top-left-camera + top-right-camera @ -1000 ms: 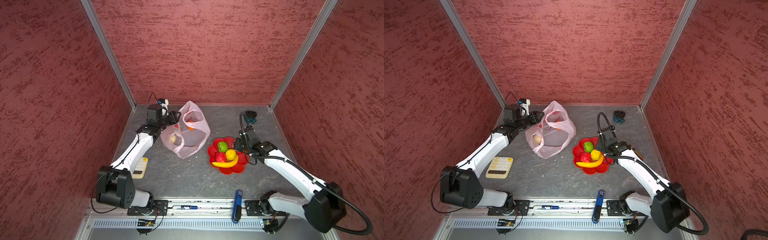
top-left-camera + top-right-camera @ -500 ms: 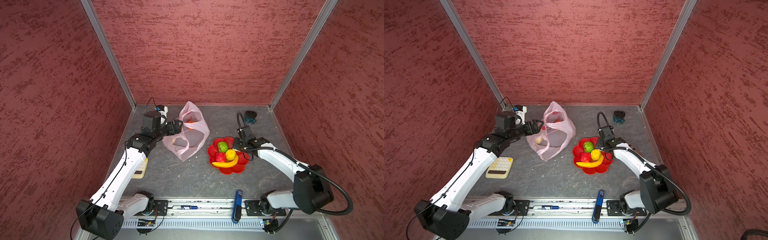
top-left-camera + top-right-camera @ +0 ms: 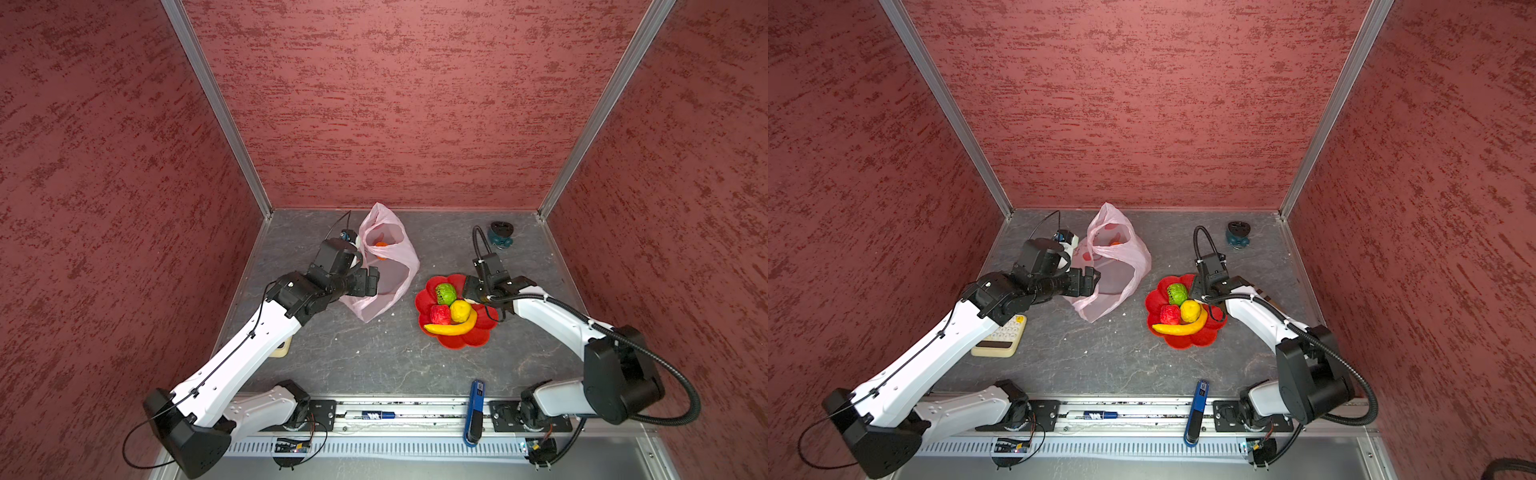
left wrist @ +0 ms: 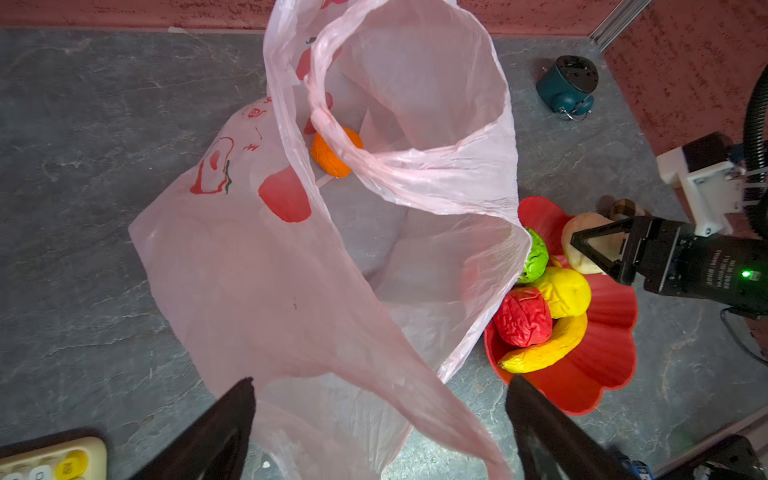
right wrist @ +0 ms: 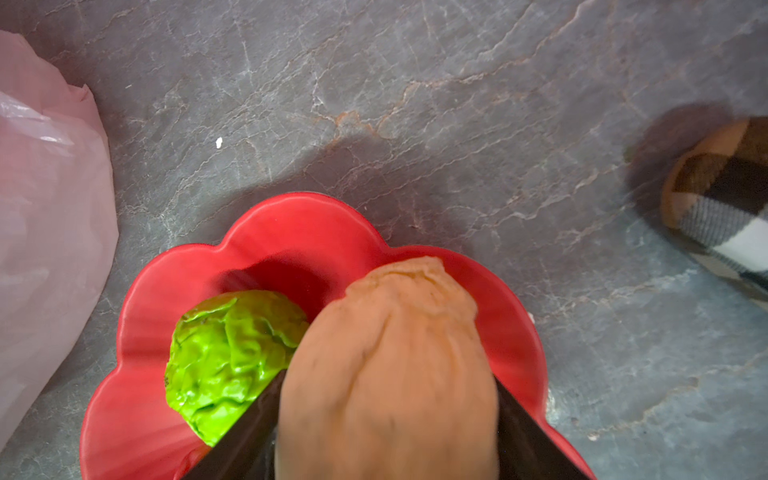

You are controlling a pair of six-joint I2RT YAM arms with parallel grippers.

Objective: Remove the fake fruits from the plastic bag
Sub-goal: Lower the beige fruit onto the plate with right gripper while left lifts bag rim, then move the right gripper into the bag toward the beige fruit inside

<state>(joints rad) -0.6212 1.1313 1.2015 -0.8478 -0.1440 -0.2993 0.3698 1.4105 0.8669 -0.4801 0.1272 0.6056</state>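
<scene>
Pink, thin plastic is my biggest worry. The plastic bag (image 4: 249, 270) lies on the table (image 3: 374, 357) with its mouth open. One orange fruit (image 4: 332, 160) shows inside it, up near the handles. I see no other fruit in there, but a fold could hide one.

My left tool (image 4: 381, 379) hangs over the bag's low end with its jaws spread wide, holding nothing. Some bag film lies between them. If they close now, I think they would grab film and not fruit. Then the whole bag could drag along, or flop shut over the orange fruit.

My right tool (image 5: 388, 376) has the beige fruit (image 5: 390, 353) between its jaws, and both sides touch it. How hard it squeezes, I cannot tell. It sits over the back of the red dish (image 5: 291, 232), right beside the green fruit (image 5: 224, 357). The red fruit (image 4: 523, 318), lemon (image 4: 565, 291) and banana (image 4: 544, 351) are in the dish too. If let go here, the beige fruit could bump the green one and roll off the wavy rim.

Room is best at the front, where bare table runs before the bag and dish. The back wall is close behind the bag. A calculator (image 3: 1000, 340) lies under my left arm. A checked thing (image 5: 723, 195) lies near the dish on the right arm's side.
</scene>
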